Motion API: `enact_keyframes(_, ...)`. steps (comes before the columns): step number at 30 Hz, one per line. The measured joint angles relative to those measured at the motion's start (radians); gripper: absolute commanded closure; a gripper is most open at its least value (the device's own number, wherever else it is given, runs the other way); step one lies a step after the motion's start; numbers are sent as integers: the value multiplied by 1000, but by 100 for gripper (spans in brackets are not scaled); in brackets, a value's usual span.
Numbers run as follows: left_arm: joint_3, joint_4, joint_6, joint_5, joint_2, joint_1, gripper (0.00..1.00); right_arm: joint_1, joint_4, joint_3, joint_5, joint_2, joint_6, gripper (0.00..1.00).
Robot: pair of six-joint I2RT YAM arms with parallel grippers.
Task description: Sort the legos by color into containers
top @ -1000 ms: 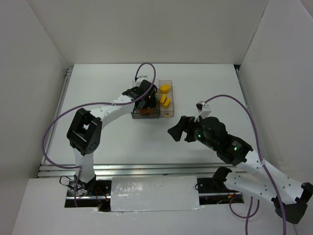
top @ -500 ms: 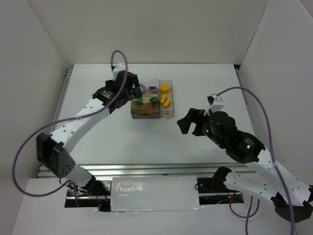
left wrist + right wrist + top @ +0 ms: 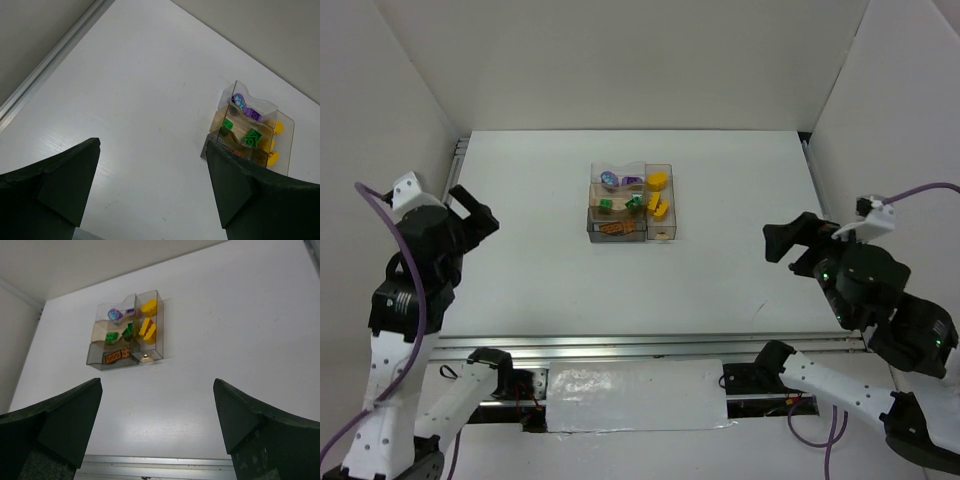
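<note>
The containers [image 3: 616, 238] sit joined together at mid-table, towards the back. Legos lie inside them by color: purple pieces [image 3: 610, 180] in the far bin, green bricks [image 3: 633, 203] in the middle one, orange-brown bricks [image 3: 613, 228] in the near grey one, and yellow pieces [image 3: 660, 208] in the long right bin. My left gripper [image 3: 480, 207] hangs open and empty far to the left. My right gripper [image 3: 783, 238] is open and empty off to the right. The left wrist view shows the left gripper [image 3: 153, 145] over bare table with the containers [image 3: 260, 105] ahead on the right. The right gripper [image 3: 158, 382] faces the containers [image 3: 97, 360] from a distance.
White walls enclose the table on three sides. An aluminium rail [image 3: 620, 345] runs along the near edge, and another [image 3: 455, 165] along the left edge. Purple cables [image 3: 380, 215] loop off both arms.
The left arm has left the bins and swung far back to the left edge. The right arm has drawn back to the right. The bins now show uncovered.
</note>
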Motion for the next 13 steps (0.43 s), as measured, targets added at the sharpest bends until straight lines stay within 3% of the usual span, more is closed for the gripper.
enact_keyframes(7,-203,0,108,76,-246,-3,0,-1,-16,23,-2,-153,-41,0)
enact_keyframes(13,-245,-11,130,77,-241,-17,0,-2,-14,-20,-34,-207,-55,0)
